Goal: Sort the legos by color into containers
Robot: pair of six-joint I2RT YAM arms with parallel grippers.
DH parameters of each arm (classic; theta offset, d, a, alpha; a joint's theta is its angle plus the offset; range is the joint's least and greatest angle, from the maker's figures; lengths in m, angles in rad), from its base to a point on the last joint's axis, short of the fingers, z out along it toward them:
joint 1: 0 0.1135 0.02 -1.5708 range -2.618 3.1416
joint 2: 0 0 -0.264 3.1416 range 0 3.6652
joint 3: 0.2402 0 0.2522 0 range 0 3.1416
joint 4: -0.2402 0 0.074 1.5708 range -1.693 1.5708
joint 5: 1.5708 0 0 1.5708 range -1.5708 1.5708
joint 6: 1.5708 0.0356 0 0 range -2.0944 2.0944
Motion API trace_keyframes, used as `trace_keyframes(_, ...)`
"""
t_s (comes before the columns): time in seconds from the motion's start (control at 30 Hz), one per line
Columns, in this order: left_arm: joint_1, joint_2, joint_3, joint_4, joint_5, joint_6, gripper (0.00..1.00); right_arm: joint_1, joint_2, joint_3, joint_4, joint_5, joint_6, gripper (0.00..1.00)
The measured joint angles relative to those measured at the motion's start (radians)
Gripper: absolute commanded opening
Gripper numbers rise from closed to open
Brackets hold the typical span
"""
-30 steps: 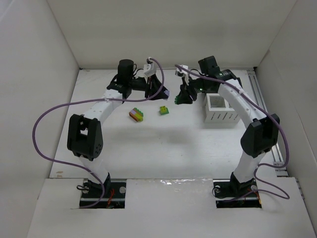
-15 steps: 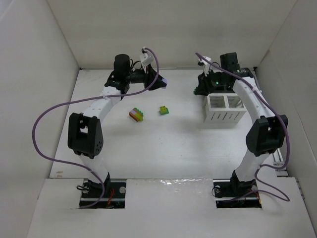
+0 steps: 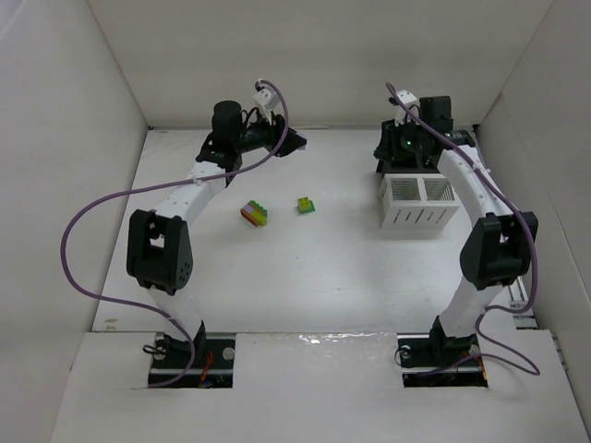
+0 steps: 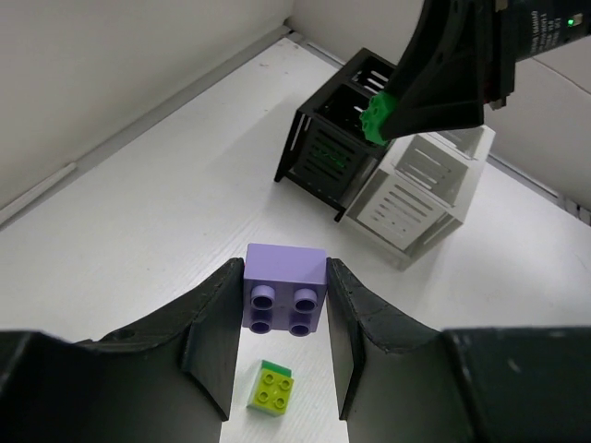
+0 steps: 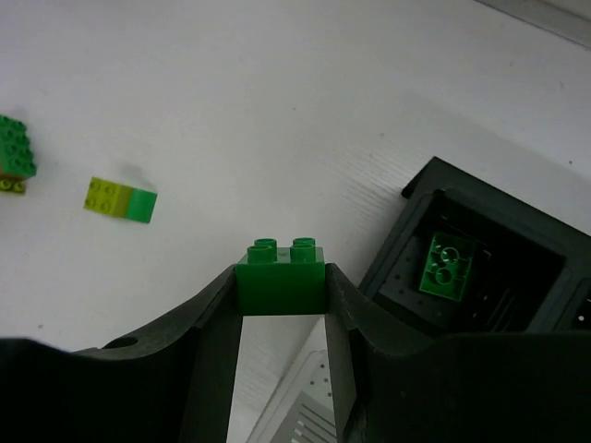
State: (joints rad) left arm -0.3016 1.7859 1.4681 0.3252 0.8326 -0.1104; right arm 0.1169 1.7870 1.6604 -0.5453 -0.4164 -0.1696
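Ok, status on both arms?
Left gripper shut on purple brick. Right gripper shut on green brick, near black bin. Nothing blocking.

Arms (image 3: 180, 201): white links, black joints; purple cables (image 3: 66, 242) (loose loops); green LED (image 4: 529, 21).

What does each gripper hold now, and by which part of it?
The left gripper holds a purple brick between its jaws by two opposite side faces. The right gripper holds a green brick the same way, by its opposite sides.
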Motion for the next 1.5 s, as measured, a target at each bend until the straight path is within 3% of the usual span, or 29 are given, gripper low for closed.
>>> trace_keyframes(0.23, -0.021, 0.029, 0.037, -0.022, -0.088, 0.042, 0.0, -0.014, 0.017, 0.0, 0.05, 0.085, 0.058, 0.0)
trace_keyframes(0.7, -0.04, 0.108, 0.132, -0.069, -0.111, 0.072, 0.0, -0.068, 0.131, 0.014, 0.086, 0.151, 0.088, 0.0)
trace_keyframes(0.77, -0.043, 0.111, 0.143, -0.073, -0.112, 0.081, 0.0, -0.074, 0.132, 0.017, 0.087, 0.156, 0.089, 0.08)
trace_keyframes(0.8, -0.046, 0.113, 0.146, -0.074, -0.113, 0.085, 0.0, -0.078, 0.132, 0.017, 0.087, 0.159, 0.09, 0.25)
trace_keyframes(0.9, -0.058, 0.117, 0.156, -0.084, -0.114, 0.095, 0.0, -0.084, 0.132, 0.017, 0.086, 0.161, 0.092, 0.51)
trace_keyframes(1.07, -0.077, 0.134, 0.171, -0.09, -0.118, 0.107, 0.0, -0.084, 0.132, 0.017, 0.086, 0.153, 0.089, 0.78)
trace_keyframes(1.3, -0.113, 0.174, 0.212, -0.1, -0.117, 0.127, 0.0, -0.088, 0.072, 0.005, 0.092, 0.133, 0.091, 0.8)
trace_keyframes(1.5, -0.177, 0.23, 0.273, -0.05, -0.05, 0.095, 0.0, -0.148, -0.195, -0.135, 0.185, 0.141, 0.132, 0.83)
